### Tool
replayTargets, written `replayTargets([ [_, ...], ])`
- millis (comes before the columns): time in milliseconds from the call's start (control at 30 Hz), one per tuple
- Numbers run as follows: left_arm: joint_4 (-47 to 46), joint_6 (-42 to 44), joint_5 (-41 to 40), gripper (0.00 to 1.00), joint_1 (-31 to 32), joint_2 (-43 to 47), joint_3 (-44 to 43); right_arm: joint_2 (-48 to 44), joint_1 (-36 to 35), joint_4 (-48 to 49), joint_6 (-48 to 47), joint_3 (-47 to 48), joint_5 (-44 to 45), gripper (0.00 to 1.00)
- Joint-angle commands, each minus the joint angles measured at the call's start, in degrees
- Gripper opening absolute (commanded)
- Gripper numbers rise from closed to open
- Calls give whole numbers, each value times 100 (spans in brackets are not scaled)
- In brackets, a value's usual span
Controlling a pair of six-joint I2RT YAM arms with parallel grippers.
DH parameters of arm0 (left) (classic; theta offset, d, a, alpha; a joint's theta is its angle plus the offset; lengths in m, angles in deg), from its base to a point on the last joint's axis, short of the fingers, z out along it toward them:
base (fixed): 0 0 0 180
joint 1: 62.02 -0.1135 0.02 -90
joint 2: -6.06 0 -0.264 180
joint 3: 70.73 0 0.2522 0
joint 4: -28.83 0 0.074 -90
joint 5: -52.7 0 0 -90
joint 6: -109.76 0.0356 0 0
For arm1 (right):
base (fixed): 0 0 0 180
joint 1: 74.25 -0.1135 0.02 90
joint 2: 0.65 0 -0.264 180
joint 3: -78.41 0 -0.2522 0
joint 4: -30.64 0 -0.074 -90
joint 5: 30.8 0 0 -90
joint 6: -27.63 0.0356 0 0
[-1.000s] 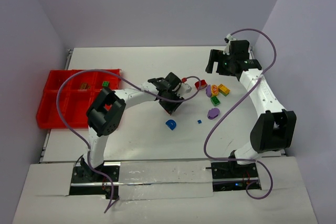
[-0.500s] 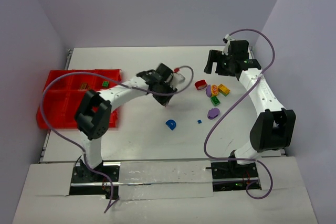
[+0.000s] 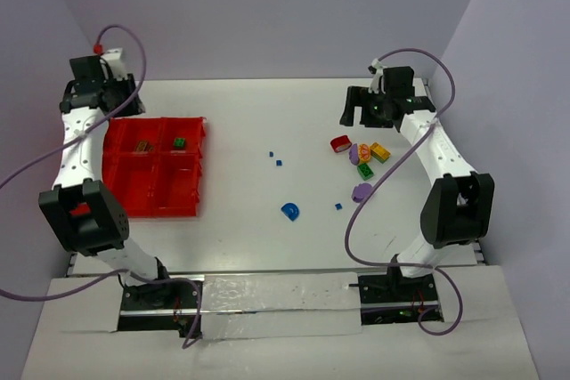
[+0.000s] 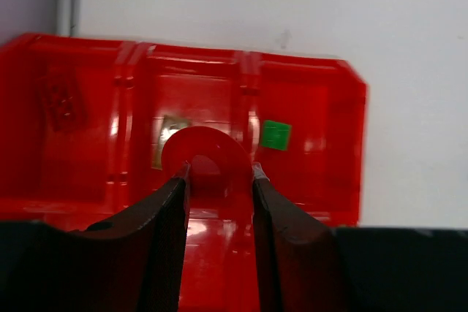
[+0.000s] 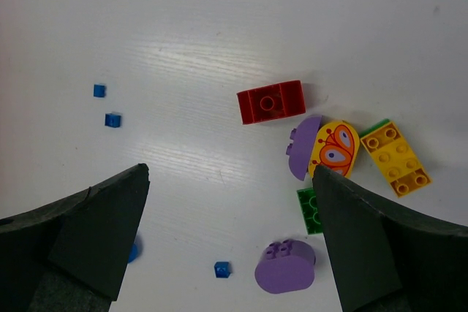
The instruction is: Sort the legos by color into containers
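Observation:
My left gripper [image 3: 114,100] hangs over the back edge of the red containers [image 3: 169,200]. In the left wrist view it [image 4: 218,169] is shut on a red arch lego [image 4: 208,153] above the containers [image 4: 322,107]. A green lego [image 3: 179,142] [image 4: 276,134] and an orange-brown one [image 3: 142,145] lie in two back compartments. My right gripper [image 3: 356,111] [image 5: 229,173] is open and empty above a cluster: red brick [image 5: 270,101], purple half-round [image 5: 301,147], butterfly piece [image 5: 333,147], yellow brick [image 5: 395,157], green brick [image 5: 311,210], purple rounded block [image 5: 285,267].
A blue arch [image 3: 289,211] lies mid-table. Tiny blue bits lie at centre [image 3: 271,154] [image 3: 279,163] and near the purple block [image 3: 337,206]. Walls enclose the table at the back and both sides. A purple cable loops beside each arm.
My left arm swung from the table's middle to the far left back, over the containers, with the red arch in its jaws. Two blue bits now show at centre. My right gripper shifted slightly left.

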Motion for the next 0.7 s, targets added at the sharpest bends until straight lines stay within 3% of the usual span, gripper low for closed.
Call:
replayTargets([
  [0, 3, 210, 305, 19, -622, -547, -528, 264, -240, 1, -194, 426, 267, 100],
  [200, 3, 347, 285, 19, -1162, -1300, -1055, 434, -569, -185, -416, 570, 689, 100],
  [500, -147, 469, -142, 20, -1403, -1956, -1333, 512, -843, -188, -559, 455, 1080, 100],
  [667, -29, 530, -374, 28, -1445, -2277, -1566, 600, -869, -215, -795, 406, 1166, 100],
])
